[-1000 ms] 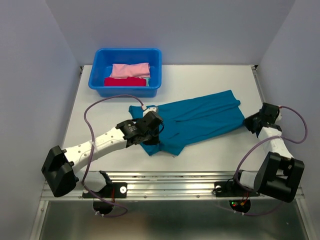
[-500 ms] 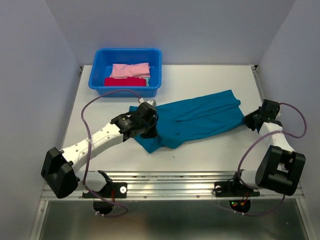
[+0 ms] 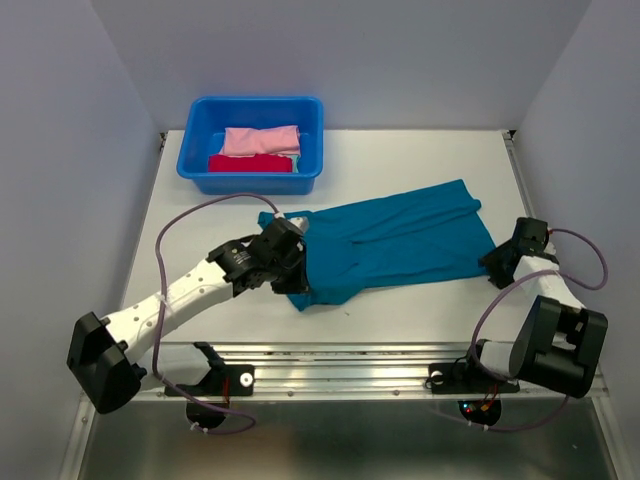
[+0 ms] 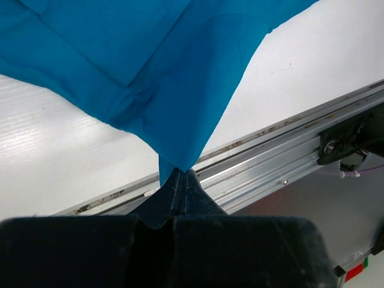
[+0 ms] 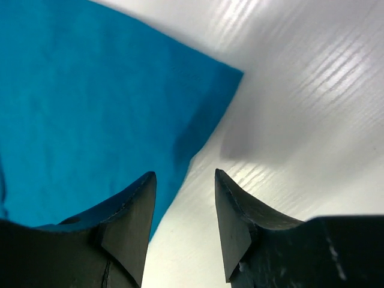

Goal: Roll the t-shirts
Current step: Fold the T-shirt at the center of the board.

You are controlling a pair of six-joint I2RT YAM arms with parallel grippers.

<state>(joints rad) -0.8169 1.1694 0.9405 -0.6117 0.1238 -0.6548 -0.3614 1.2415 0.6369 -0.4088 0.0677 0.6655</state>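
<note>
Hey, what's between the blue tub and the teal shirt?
Top view: bare white table, crossed by the left arm's purple cable, separates the tub from the teal t-shirt.

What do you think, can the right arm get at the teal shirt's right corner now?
Probably yes: the right gripper stands open just beside the teal shirt's corner, nothing between them.

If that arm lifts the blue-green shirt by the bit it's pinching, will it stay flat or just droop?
Probably droop: the teal t-shirt creases and folds toward the left gripper pinching it. It likely drags lightly across the table, bunching rather than sliding whole.
</note>
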